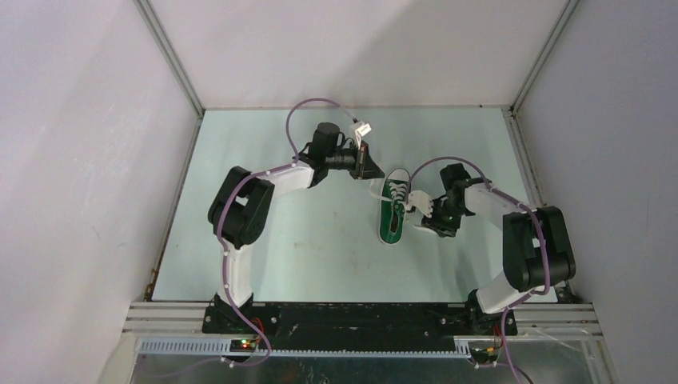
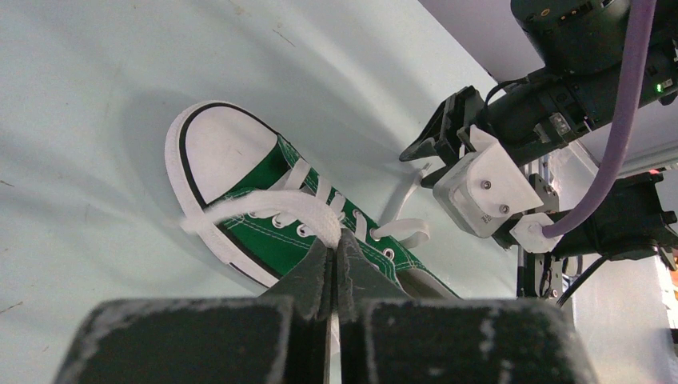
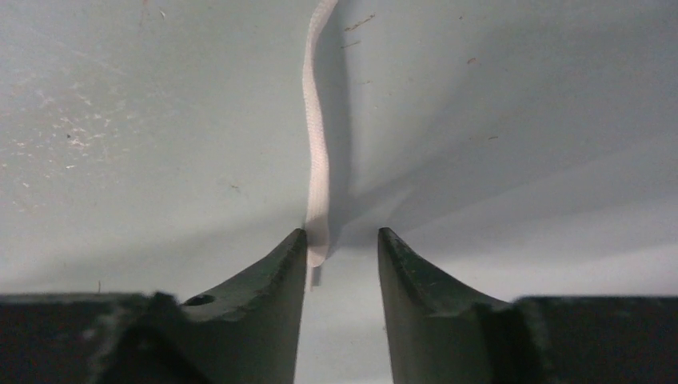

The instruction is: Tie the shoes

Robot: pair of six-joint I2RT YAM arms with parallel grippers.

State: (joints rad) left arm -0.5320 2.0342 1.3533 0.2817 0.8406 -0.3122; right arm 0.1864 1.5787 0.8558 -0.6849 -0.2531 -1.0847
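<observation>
The shoe (image 1: pixel 394 210), a green sneaker with a white toe cap, lies on the table between the two arms, toe toward the back. In the left wrist view my left gripper (image 2: pixel 336 240) is shut on a white lace (image 2: pixel 264 204) that loops over the shoe (image 2: pixel 276 240) near its toe. It hangs just behind and left of the toe (image 1: pixel 368 172). My right gripper (image 3: pixel 341 236) is open, low over the table at the shoe's right side (image 1: pixel 420 222). The free end of the other lace (image 3: pixel 318 160) lies between its fingers, close against the left one.
The table (image 1: pixel 304 240) is pale green, with white enclosure walls on three sides and metal corner posts. The right arm's wrist (image 2: pixel 480 184) hangs low beside the shoe's right side. Both arm bases sit at the near edge.
</observation>
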